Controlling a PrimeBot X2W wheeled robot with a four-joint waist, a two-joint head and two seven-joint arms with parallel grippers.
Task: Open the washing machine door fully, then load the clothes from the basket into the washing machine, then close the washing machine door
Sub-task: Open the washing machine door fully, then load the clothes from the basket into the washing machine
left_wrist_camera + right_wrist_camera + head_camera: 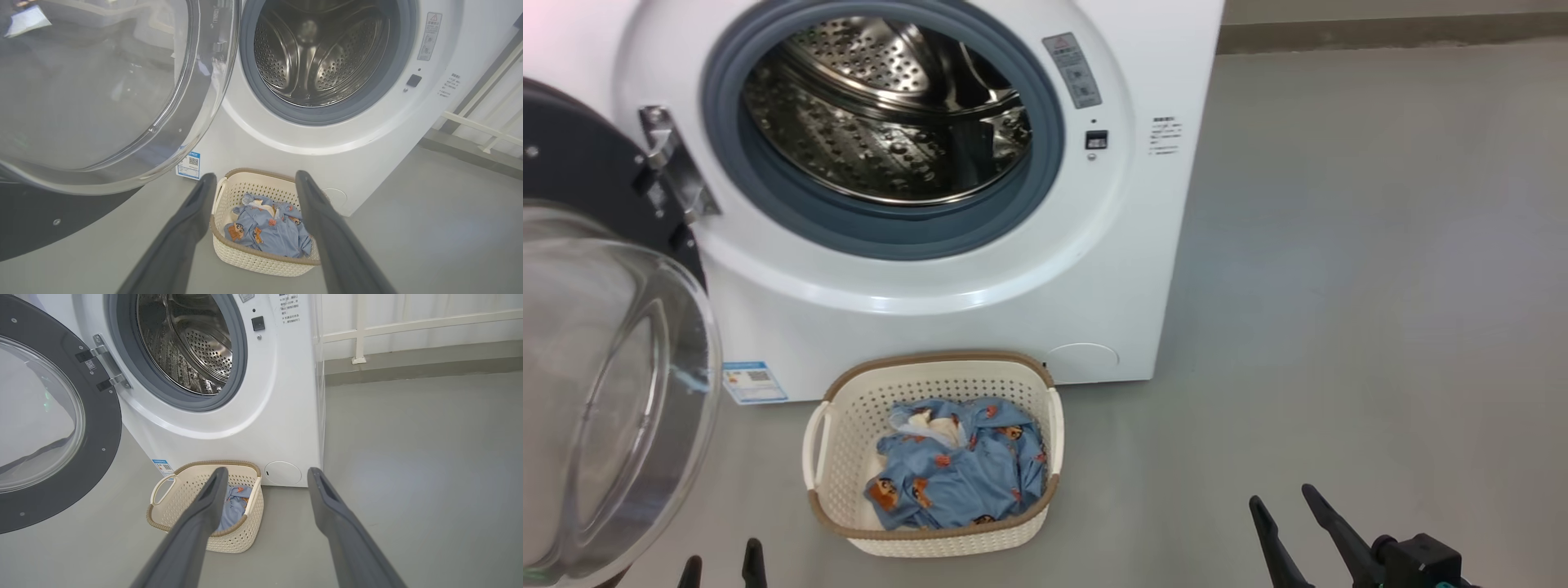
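L gripper (255, 175): fingers wide apart, empty. R gripper (267, 470): same, wide and empty. Clothes (269, 234) lay bunched in basket (261, 256), ahead of and below L fingers, framed btwn them. R sat further off, to basket's right, so L arm looked nearer. Door (102, 428) hung open left of basket.

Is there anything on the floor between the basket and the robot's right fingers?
No. In the head view, the stretch between the basket and the right gripper is bare grey floor.
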